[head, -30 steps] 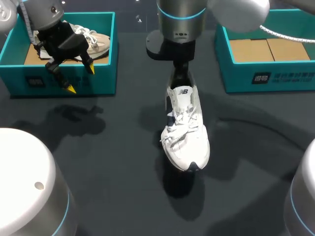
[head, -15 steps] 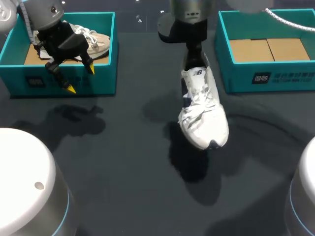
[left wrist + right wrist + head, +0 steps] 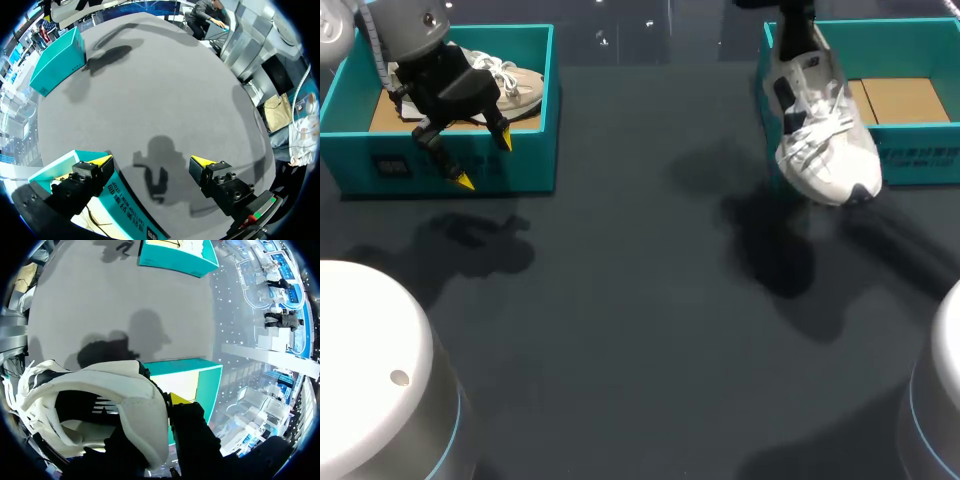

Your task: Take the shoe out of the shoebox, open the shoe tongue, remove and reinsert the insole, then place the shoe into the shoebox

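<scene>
Your right fingers (image 3: pixel 177 399) are clenching the white sneaker (image 3: pixel 825 140) by its heel. In the right wrist view, one yellow-tipped finger is pressing against the outside of the padded heel collar. The other is reaching into the shoe's opening, so the collar is pinched between them.

The sneaker is hanging clear of the bench (image 3: pixel 620 300), with its toe tilting downward and its laces facing up. In the head view it is overlapping the front left corner of the right shoebox (image 3: pixel 920 160). From that view you cannot tell whether the toe is over the box or just in front of its wall. In the right wrist view the box's teal corner is lying just ahead of the outer finger. The sneaker is casting a dark shadow on the bench beside the box.

Your left fingers (image 3: pixel 465 181) are spread apart and grasping nothing. They are hovering at the front wall of the left shoebox (image 3: pixel 525 165). In the left wrist view, one tip is sitting over the box's front edge and the other over bare bench. A beige sneaker (image 3: pixel 510 82) with white laces is lying inside that box, toward its far right corner.

The two shoeboxes are standing well apart, at opposite sides of the bench.
</scene>
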### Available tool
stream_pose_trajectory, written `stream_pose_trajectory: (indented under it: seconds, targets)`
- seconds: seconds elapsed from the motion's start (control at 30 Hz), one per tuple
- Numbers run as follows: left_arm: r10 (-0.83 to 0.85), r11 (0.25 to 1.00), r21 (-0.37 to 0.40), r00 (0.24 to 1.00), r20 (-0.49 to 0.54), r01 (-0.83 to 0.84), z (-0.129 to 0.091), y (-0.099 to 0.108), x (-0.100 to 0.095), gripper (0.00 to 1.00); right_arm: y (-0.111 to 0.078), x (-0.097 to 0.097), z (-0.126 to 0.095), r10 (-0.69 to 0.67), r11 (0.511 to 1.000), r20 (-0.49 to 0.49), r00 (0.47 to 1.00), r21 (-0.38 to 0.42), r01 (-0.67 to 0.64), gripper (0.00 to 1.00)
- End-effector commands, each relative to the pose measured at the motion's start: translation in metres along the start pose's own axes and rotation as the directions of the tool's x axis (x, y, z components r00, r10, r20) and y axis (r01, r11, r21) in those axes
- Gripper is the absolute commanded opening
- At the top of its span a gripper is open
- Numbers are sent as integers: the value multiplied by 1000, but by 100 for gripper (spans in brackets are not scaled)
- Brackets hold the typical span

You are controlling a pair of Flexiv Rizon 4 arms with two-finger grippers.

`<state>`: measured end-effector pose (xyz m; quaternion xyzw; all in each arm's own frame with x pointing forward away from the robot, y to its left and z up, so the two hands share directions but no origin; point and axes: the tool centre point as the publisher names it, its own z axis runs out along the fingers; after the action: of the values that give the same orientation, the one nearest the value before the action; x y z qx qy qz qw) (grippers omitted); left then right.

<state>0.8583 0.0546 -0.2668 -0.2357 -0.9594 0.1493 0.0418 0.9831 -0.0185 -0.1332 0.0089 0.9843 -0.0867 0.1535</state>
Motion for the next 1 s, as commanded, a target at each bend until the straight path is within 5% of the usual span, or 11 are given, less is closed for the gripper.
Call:
stream_pose_trajectory:
  seconds: [0.03, 0.37, 0.6, 1.0]
  targets:
    - [1, 1000, -2, 1000, -2, -1, 0, 0, 0, 100, -36, -24, 8, 8, 1000, -11, 1000, -29, -9, 0]
    - [1, 1000, -2, 1000, -2, -1, 0, 0, 0, 100, -99, -66, 34, 58, 998, 5, 998, -1, -58, 0]
    - [1, 1000, -2, 1000, -2, -1, 0, 0, 0, 100, -145, -84, 65, 46, 997, 74, 996, -68, -41, 0]
    - [1, 1000, -2, 1000, -2, -1, 0, 0, 0, 100, -145, -84, 65, 46, 997, 74, 996, -68, -41, 0]
